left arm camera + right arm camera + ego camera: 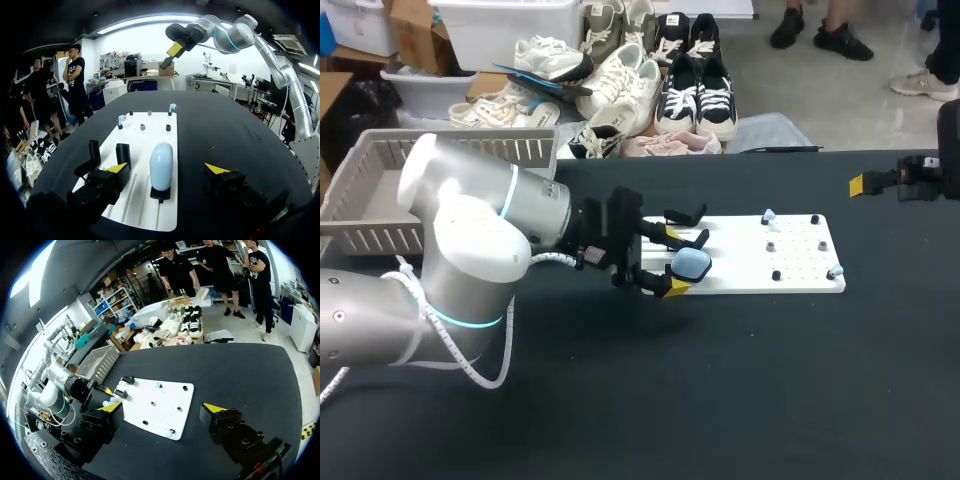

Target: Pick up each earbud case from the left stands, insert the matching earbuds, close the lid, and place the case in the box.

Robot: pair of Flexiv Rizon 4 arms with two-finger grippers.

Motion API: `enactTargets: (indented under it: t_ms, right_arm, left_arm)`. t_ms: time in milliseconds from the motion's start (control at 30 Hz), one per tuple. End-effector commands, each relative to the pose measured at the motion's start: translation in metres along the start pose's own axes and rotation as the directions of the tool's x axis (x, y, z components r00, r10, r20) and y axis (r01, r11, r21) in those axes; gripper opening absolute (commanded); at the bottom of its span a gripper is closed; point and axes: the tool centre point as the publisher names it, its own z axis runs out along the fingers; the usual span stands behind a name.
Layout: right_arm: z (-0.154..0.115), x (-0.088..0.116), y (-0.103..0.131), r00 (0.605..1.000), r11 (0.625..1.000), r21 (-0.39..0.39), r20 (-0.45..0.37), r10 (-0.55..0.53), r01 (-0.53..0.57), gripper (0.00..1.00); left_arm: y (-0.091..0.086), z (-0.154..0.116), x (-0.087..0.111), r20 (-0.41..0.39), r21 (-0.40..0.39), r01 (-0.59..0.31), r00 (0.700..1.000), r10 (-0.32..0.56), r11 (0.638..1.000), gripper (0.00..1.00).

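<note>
Head cam overhead from behind; wrist cams, L near, R far, share white board (740, 262).

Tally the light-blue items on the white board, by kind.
Earbud case: 1
Earbuds: 2
Total: 3

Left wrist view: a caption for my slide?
Open left gripper straddles a pale blue earbud case on its stand.
</note>
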Motion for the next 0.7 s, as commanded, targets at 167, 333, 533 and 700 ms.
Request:
enactTargets:
  t_ms: [167, 333, 533, 700]
  right_arm:
    - [0.0003, 0.0001, -0.0014, 1.0, 1.0, -0.005, 0.0, -0.002, 0.002, 1.0]
    - [0.0003, 0.0001, -0.0014, 1.0, 1.0, -0.005, 0.0, -0.002, 0.002, 1.0]
    - [0.0003, 0.0001, -0.0014, 1.0, 1.0, -0.005, 0.0, -0.002, 0.002, 1.0]
    - [0.0003, 0.0001, -0.0014, 1.0, 1.0, -0.005, 0.0, -0.002, 0.002, 1.0]
  left_arm:
    - [0.0088, 0.0047, 0.0008, 0.0, 0.011, 0.02, 1.0, -0.02, 1.0, 0.96]
    - [0.0103, 0.0069, 0.0012, -0.004, 0.013, 0.026, 1.0, -0.026, 1.0, 0.83]
    - [0.0091, 0.0086, 0.0031, -0.011, 0.016, 0.029, 1.0, -0.029, 0.999, 0.67]
    - [0.0071, 0.0101, 0.0052, -0.017, 0.018, 0.033, 0.999, -0.033, 0.999, 0.62]
